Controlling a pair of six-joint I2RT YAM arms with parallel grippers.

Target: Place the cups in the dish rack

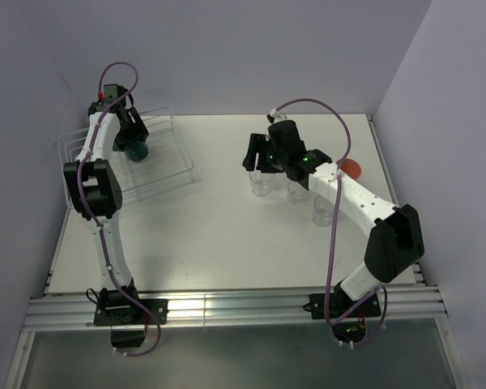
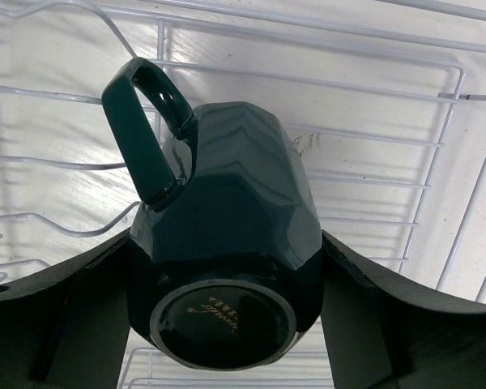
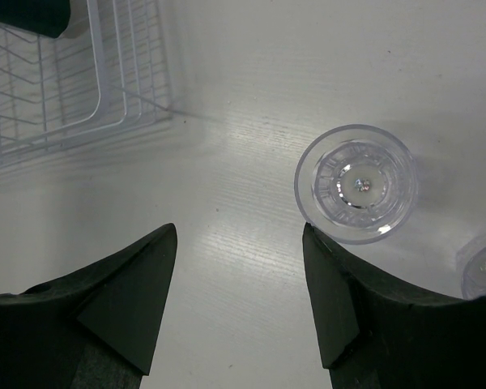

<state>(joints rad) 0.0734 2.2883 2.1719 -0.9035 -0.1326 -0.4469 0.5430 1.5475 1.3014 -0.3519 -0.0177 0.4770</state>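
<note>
1. Dark green glaze filled the left wrist view: the green mug [image 2: 227, 267] sat upside down between the two fingers of the left gripper [image 2: 227, 324], its base toward the camera and its handle pointing up and left. The fingers pressed on both sides of the mug, so the jaws were clamped on it.
2. From the top camera, the left gripper [image 1: 134, 138] held the mug [image 1: 136, 150] over the dish rack [image 1: 166, 174], which stood at the far left of the white table [image 1: 227, 235]. Whether the mug touched the rack wires could not be told.
3. In the left wrist view the rack's thin wires [image 2: 373, 138] ran behind and below the mug.
4. The right gripper [image 1: 259, 158] hovered over the right half of the table with its jaws spread apart and nothing between them.
5. In the right wrist view a clear tumbler [image 3: 356, 182] stood upright on the table, just beside the right finger [image 3: 340, 300] and outside the gap. A second clear tumbler [image 3: 484, 267] showed at the right edge.
6. The top view showed three clear tumblers [image 1: 324, 212] grouped near the right arm, and the salmon-pink cup [image 1: 352, 168] beyond it, near the right edge of the table.
</note>
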